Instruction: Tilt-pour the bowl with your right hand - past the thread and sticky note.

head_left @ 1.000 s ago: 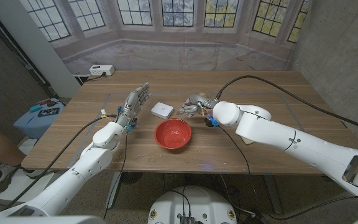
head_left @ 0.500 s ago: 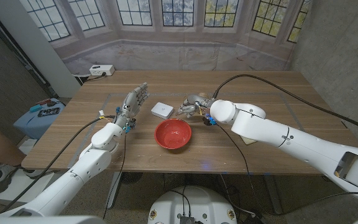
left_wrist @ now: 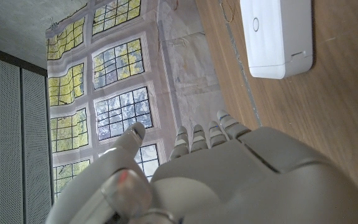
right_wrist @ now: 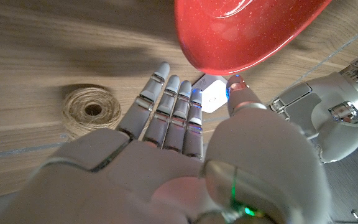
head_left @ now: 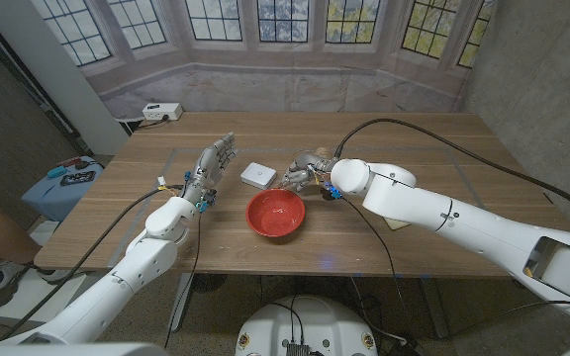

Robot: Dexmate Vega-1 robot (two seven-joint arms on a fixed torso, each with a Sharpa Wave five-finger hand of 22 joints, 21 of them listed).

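**Right hand at bowl's rim, grip unclear**

Hard to tell whether right fingers (right_wrist: pixel 166 106) touch the bowl (head_left: pixel 275 213); straight and together in the wrist view, thumb tip beside the red rim, nothing grasped. Right hand (head_left: pixel 303 168) near bowl's 1 o'clock edge. Twine spool (right_wrist: pixel 92 111) beside the right hand, largely hidden behind that hand from the head. Bowl upright near table (head_left: pixel 443 148) centre, apparently empty. White box (head_left: pixel 258 175) at bowl's 11 o'clock. Left hand (head_left: pixel 214 161) raised at 10 o'clock, fingers apart, holding nothing.
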